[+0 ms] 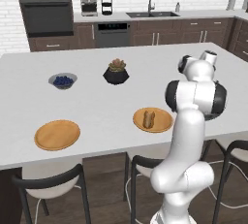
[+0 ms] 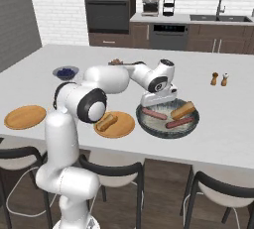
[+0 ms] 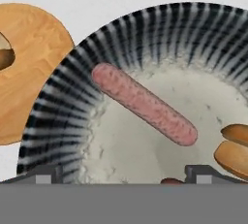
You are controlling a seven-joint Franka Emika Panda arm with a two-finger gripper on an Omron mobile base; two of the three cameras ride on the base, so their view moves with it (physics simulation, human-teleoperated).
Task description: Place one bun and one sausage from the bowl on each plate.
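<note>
The wide dark grey bowl point(image 2: 191, 125) holds two sausages point(image 2: 155, 113) point(image 2: 179, 122) and one tan bun point(image 2: 183, 110). My gripper point(image 2: 158, 103) hangs open just above the bowl's left side, gripping nothing. In the hand view the open gripper point(image 3: 125, 174) looks down into the bowl point(image 3: 145, 29). One sausage point(image 3: 144, 104) lies slantwise ahead of the fingertips point(image 3: 48, 174), and the bun point(image 3: 235, 152) sits at the right edge. The nearer plate point(image 2: 126, 126) point(image 1: 163, 123) carries a bun point(image 2: 106, 122) point(image 1: 149, 119). The other plate point(image 2: 25, 116) point(image 1: 57, 134) lies bare at the far left.
A small grey bowl of blue berries point(image 1: 63, 80) and a black succulent pot point(image 1: 116, 72) stand farther back on the white island. Salt and pepper shakers point(image 2: 219, 79) stand to the right behind the bowl. Dark stools line the island's near edge.
</note>
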